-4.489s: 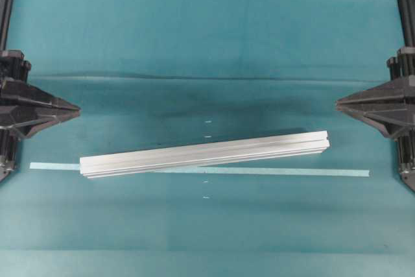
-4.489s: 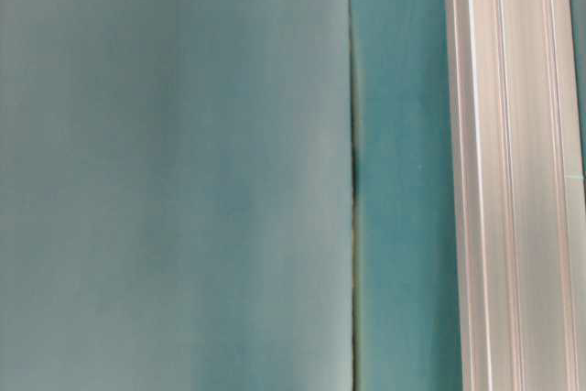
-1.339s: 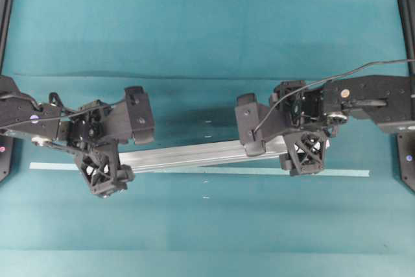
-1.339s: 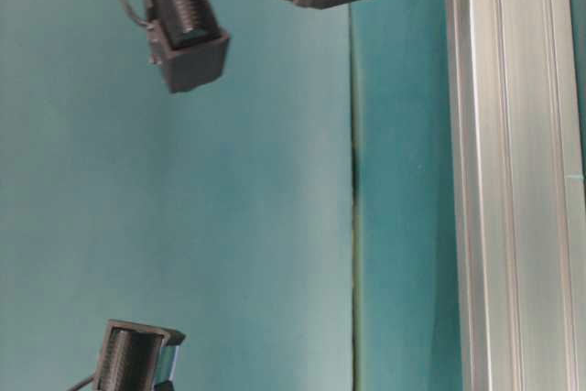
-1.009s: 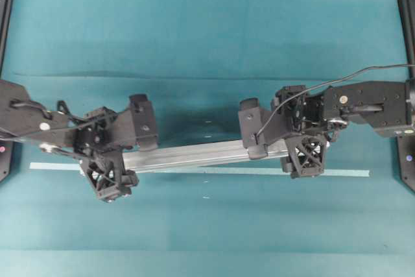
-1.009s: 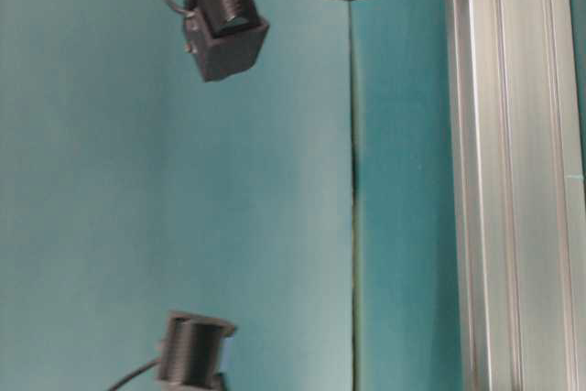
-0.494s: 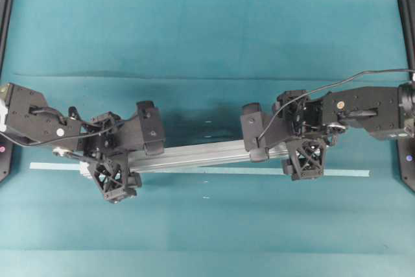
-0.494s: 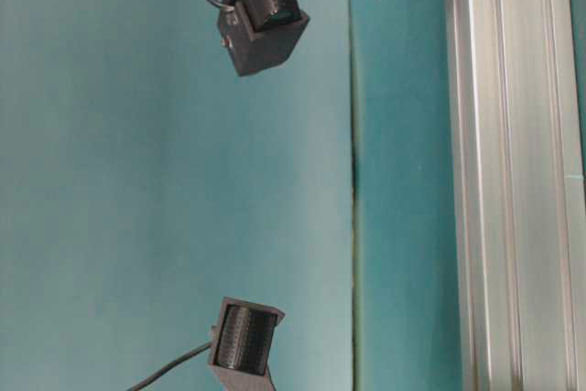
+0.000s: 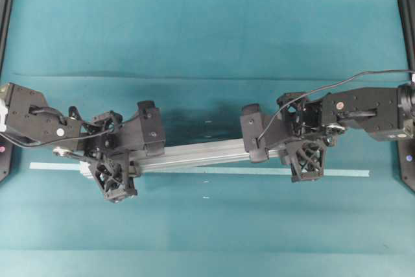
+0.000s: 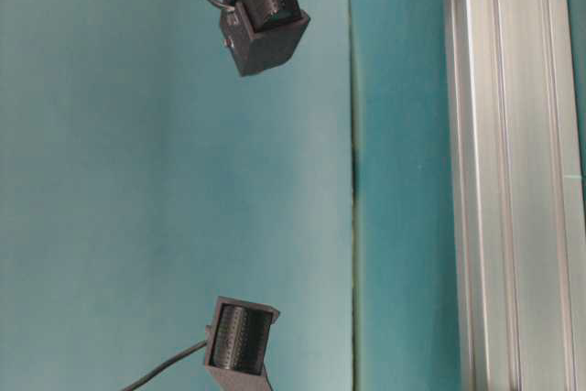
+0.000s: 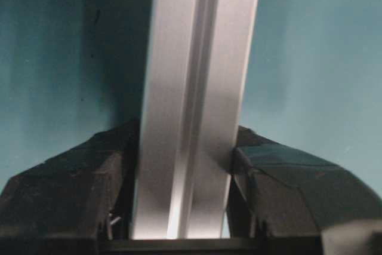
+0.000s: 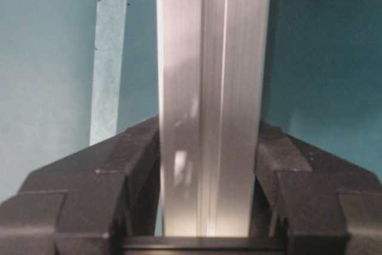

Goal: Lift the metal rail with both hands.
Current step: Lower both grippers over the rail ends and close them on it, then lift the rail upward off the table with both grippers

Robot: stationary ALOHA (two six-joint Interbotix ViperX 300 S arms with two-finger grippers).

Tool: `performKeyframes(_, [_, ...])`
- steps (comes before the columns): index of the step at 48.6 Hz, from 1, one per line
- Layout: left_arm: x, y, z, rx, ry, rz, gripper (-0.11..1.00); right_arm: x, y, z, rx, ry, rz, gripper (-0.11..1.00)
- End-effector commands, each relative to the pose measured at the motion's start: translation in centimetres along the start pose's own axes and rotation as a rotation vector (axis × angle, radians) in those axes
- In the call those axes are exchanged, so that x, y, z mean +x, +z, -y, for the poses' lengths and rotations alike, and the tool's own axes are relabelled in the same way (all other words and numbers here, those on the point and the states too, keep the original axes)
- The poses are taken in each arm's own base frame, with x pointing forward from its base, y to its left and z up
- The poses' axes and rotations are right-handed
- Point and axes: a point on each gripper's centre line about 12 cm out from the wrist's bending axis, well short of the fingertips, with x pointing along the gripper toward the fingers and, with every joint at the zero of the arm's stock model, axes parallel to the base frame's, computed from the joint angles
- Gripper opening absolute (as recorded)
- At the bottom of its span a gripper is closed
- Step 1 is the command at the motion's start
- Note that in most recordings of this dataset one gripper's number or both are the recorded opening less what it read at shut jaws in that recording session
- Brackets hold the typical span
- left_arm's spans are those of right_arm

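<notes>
The teal table (image 9: 207,30) carries the metal rail (image 9: 201,154), lying slightly slanted across its middle — over a thin pale tape strip (image 9: 350,173). The left gripper (image 9: 117,160) clamps the rail's left end, fingers (image 11: 71,189) pressed against both sides; the right gripper (image 9: 301,150) likewise squeezes the right end.

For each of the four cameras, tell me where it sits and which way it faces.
Overhead: looks straight down on the metal rail, left claw, right claw.
Table-level: low, apparently rotated; shows rail, two camera housings.
Left wrist: looks along rail between its claw's fingers.
Right wrist: same, plus tape strip.
Shared: the rail.
</notes>
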Motion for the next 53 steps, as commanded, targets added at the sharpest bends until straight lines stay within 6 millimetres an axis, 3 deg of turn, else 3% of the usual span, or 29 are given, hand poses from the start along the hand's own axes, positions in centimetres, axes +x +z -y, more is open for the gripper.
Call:
performKeyframes(1, [-0.4, 0.5, 0.1, -0.015, -0.009, 0.024, 0.34, 0.0, 0.3, -0.1, -0.001, 0.001, 0.006, 0.39])
performKeyframes(12, [-0.6, 0.6, 0.1, -0.012, -0.007, 0.019, 0.34, -0.3, 0.4, 0.0, 0.002, 0.002, 0.002, 0.39])
performKeyframes(18, [-2.5, 1.5, 0.4, -0.013, -0.011, 0.035, 0.34, -2.1, 0.8, 0.2, 0.007, 0.006, 0.000, 0.39])
performKeyframes(53, [-20.0, 6.9, 1.6, -0.029, -0.032, 0.143, 0.34, -18.9, 3.9, -0.4, 0.120, 0.068, 0.021, 0.39])
